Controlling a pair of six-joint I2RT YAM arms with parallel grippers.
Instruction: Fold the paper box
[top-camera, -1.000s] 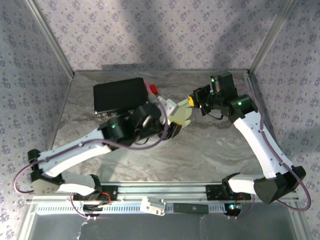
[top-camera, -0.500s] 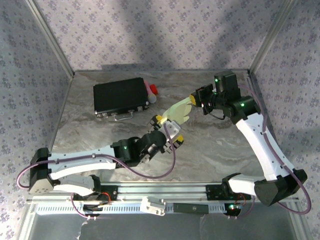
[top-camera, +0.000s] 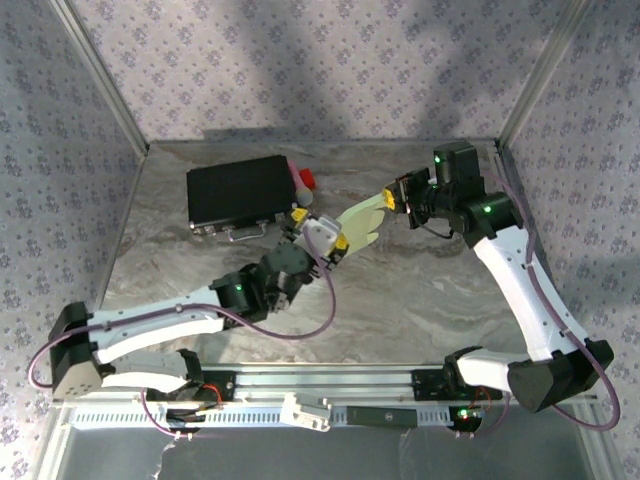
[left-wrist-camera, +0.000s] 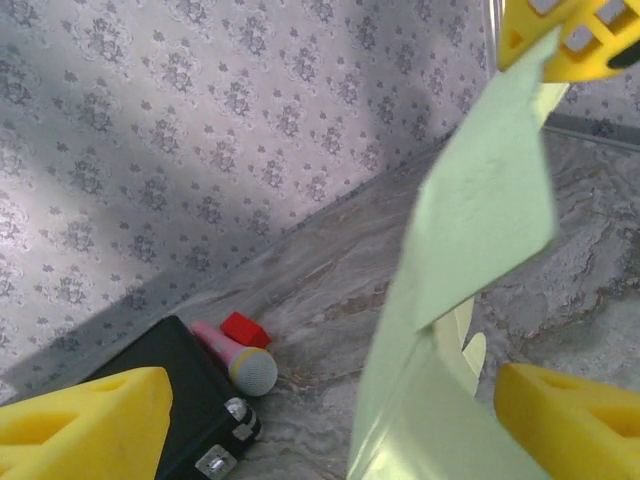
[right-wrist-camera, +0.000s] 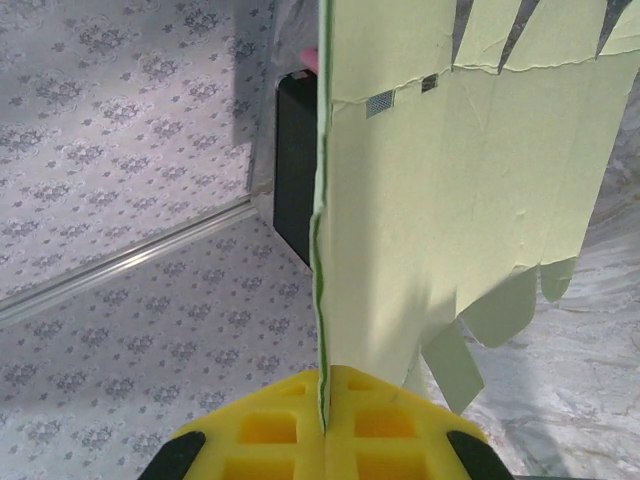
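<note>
Table (top-camera: 420, 300): grey, marbled top with pale veining, closed in by patterned walls at the far edge and both sides. A metal rail runs along the near edge.

Far-left part: flat black case (top-camera: 238, 190), lying flat, with its handle and metal latches on the near long side.

Just beside the case's far-right corner lies a pink toy microphone (left-wrist-camera: 240, 355) with a grey mesh head. A small red block (left-wrist-camera: 245, 328) lies against it on the right side.

The box (top-camera: 360, 222) was a pale green die-cut sheet, unfolded, with tabs along its lower edge, hanging tilted in the air, one edge pinched in the right tool (top-camera: 392, 200).
</note>
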